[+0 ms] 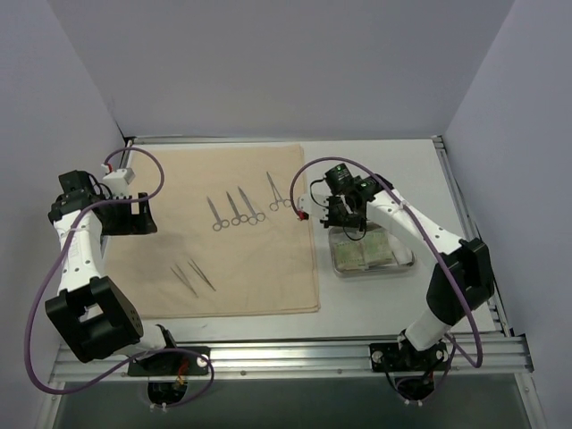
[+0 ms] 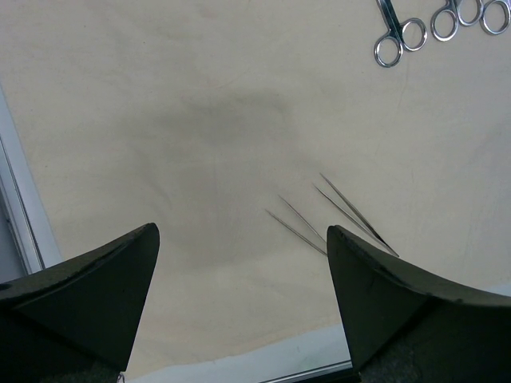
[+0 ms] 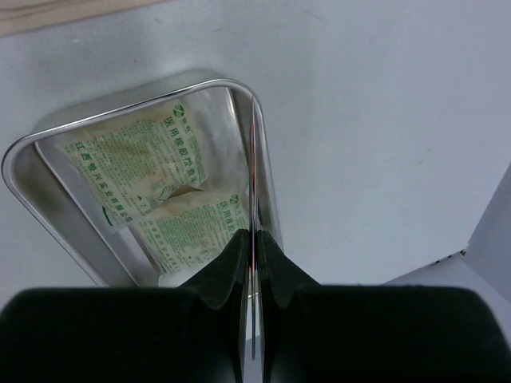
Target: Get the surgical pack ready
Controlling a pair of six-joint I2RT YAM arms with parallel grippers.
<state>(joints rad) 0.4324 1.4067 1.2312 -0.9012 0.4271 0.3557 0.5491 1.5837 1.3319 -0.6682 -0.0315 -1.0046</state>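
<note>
Above the steel tray (image 3: 64,211), the right hand (image 3: 254,239) is clenched on a thin steel instrument (image 3: 253,159).
Two green packets (image 3: 136,171) lie in the tray. Forceps (image 1: 237,209) and tweezers (image 1: 194,276) rest on the beige cloth (image 1: 259,268), where the left hand (image 2: 241,235) hangs, fingers spread.

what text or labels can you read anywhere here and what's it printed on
"医用": green print opening the heading on the upper pale green packet in the steel tray; the rest of the heading and the small print are too blurred to read.
lower packet: the same kind of green print, unreadable.
forceps, tweezers, cloth: no text visible.
</note>
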